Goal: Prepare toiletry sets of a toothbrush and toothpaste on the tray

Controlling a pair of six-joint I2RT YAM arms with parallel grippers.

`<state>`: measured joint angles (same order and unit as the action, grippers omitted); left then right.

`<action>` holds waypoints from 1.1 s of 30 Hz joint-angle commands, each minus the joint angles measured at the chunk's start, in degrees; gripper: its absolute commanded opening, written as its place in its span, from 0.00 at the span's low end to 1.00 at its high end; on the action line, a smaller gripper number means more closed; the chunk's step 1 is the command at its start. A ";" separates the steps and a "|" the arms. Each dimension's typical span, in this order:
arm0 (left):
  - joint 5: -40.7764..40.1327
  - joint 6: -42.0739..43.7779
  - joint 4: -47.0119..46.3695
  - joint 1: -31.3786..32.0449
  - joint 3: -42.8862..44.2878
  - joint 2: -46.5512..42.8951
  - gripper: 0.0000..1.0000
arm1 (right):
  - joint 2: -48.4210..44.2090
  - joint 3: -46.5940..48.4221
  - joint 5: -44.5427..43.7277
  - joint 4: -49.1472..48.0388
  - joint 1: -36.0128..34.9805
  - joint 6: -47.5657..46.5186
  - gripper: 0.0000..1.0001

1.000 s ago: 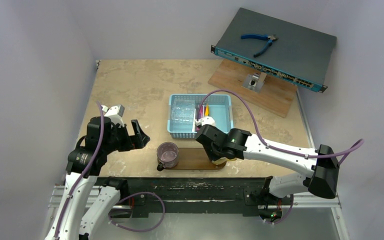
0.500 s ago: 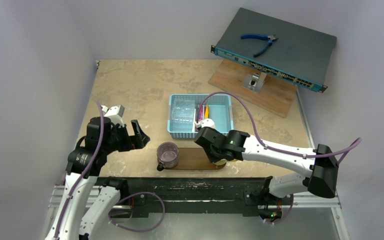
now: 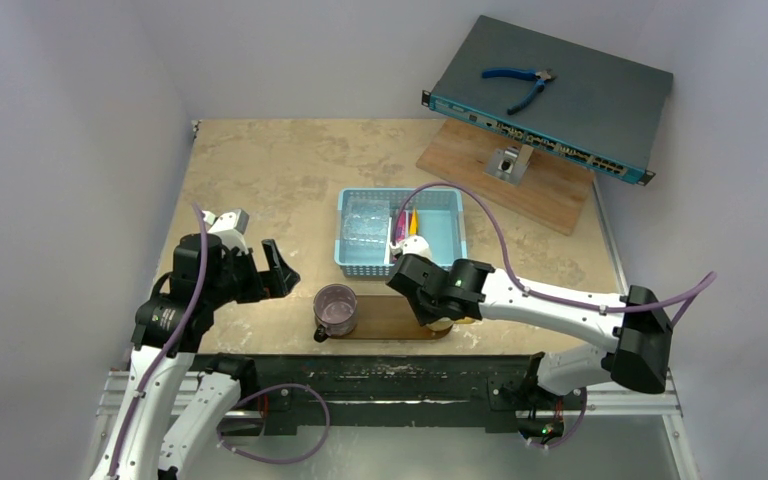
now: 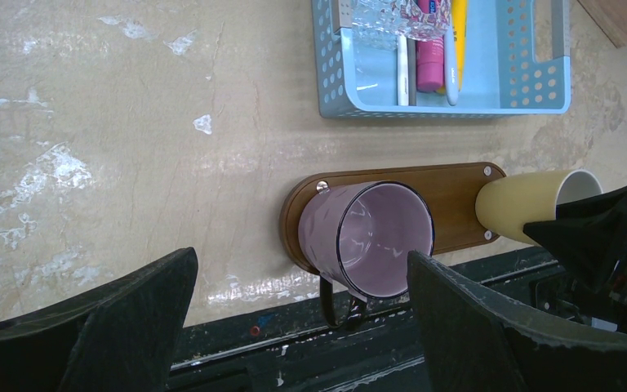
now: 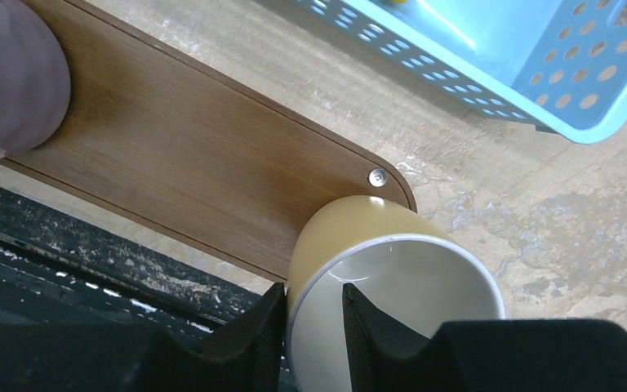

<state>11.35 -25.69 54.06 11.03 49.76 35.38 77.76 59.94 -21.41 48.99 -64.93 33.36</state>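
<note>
Beige desk [image 3: 260, 170], right pincer [image 5: 314, 324] opening around cream cup [image 5: 359, 229] rim at tray [image 5: 180, 171] right end, left pincer [image 4: 298, 260] wide open left of tray, purple cup [image 4: 375, 237] on tray's left end, pink tube [image 4: 430, 49], yellow tube [image 4: 457, 33], brushes [image 4: 402, 69] in basket [image 4: 531, 90] behind tray.

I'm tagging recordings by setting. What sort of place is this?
Probably a robotics lab test cell: plain white walls box in the table, and a network switch with pliers on it sits at the back.
</note>
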 commanded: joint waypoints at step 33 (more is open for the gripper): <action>1.23 1.35 -2.33 0.24 -0.47 -1.56 1.00 | 35.98 50.36 -17.12 2.01 7.27 12.51 0.51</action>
<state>11.84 -25.67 54.02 11.03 49.74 34.39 112.42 106.34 -36.40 49.84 -59.83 39.40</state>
